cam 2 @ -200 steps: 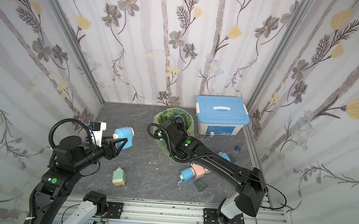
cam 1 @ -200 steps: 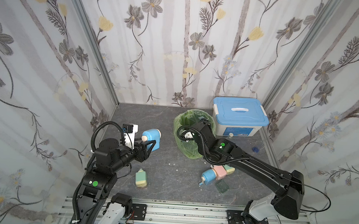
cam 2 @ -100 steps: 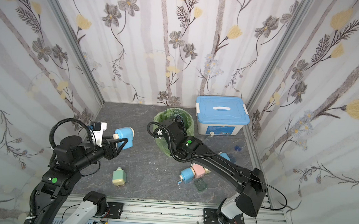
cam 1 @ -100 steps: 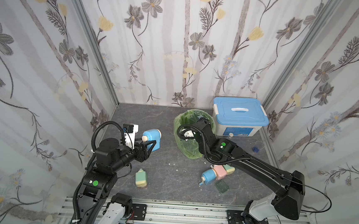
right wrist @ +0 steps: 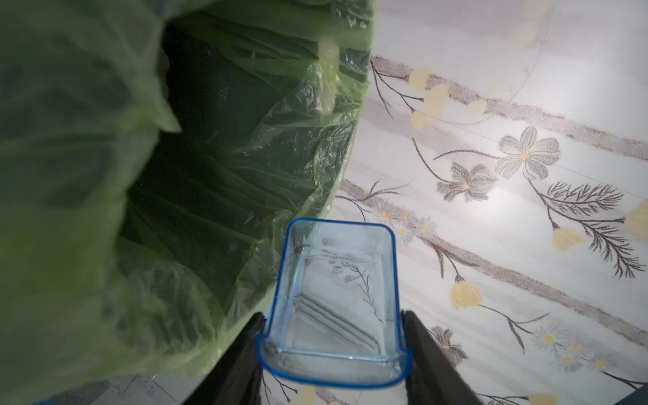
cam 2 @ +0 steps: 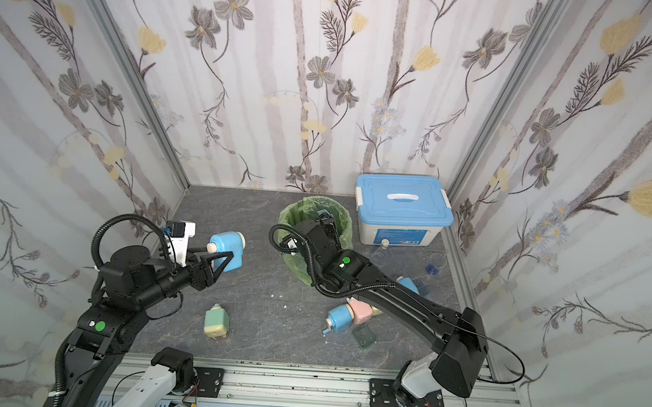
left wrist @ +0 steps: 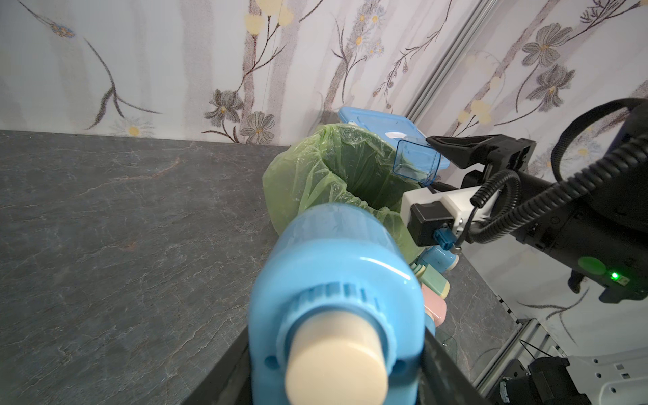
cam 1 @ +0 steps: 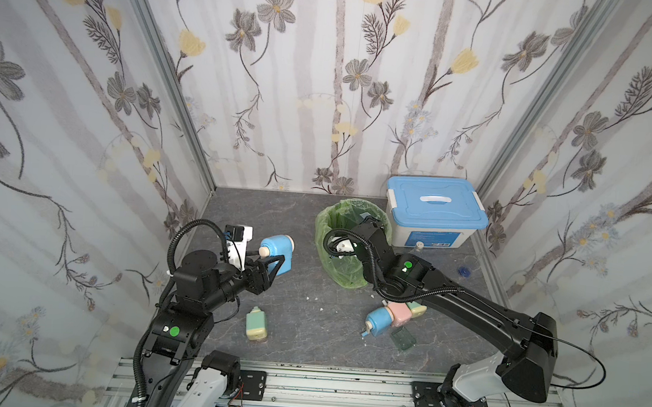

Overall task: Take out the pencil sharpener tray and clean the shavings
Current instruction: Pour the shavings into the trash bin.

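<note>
My left gripper [cam 1: 273,261] [left wrist: 336,375] is shut on a blue pencil sharpener [cam 1: 278,248] [cam 2: 229,250] [left wrist: 336,280] with a cream knob, held above the table at the left. My right gripper [right wrist: 333,357] [cam 1: 366,219] is shut on the clear blue tray [right wrist: 336,298] [left wrist: 415,164], tipped at the far rim of the green-bagged bin [cam 1: 327,216] [cam 2: 292,214] [right wrist: 105,210]. The tray looks empty apart from a faint dusty film. A few whitish shavings [cam 1: 321,308] [cam 2: 284,306] lie on the dark table in front of the bin.
A blue-lidded storage box [cam 1: 434,208] stands right of the bin. Pink, blue and green sharpeners [cam 1: 399,313] lie piled under my right arm, with a loose clear tray [cam 1: 403,339] beside them. A green sharpener [cam 1: 256,323] lies near the front left.
</note>
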Controlling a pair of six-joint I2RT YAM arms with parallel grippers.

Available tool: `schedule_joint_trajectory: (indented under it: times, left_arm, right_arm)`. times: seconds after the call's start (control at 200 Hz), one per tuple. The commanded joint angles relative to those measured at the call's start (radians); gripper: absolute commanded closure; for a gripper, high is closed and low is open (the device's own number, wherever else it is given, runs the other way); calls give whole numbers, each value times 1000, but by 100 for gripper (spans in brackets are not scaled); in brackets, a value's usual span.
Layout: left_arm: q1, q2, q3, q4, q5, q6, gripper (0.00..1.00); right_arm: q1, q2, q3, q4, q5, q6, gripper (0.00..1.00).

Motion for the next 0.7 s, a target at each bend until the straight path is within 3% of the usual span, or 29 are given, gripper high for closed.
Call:
schedule_joint_trajectory:
  times: [0.0,0.2,0.32,0.46,0.604,0.694]
  left_arm:
    - [-1,-4,-2,49,21,-3,62]
    - [1,-8,-11,109,85,-30,63]
    - [0,-5,-29,200,174,-75,63]
    - [-1,-11,-75,408,322,-188,62]
    - [-10,-12,-150,745,453,-351,62]
    - [-49,5,-158,854,499,-374,62]
  right_arm:
    - [-5,-8,31,-33,-22,108,62]
    - [-15,-14,139,-220,-200,442,63]
    - [-27,-88,123,-223,-364,583,64]
    - [-52,-234,29,-153,-609,697,63]
    - [-82,-423,-136,-49,-869,810,62]
    - [-107,-526,-240,12,-1019,890,61]
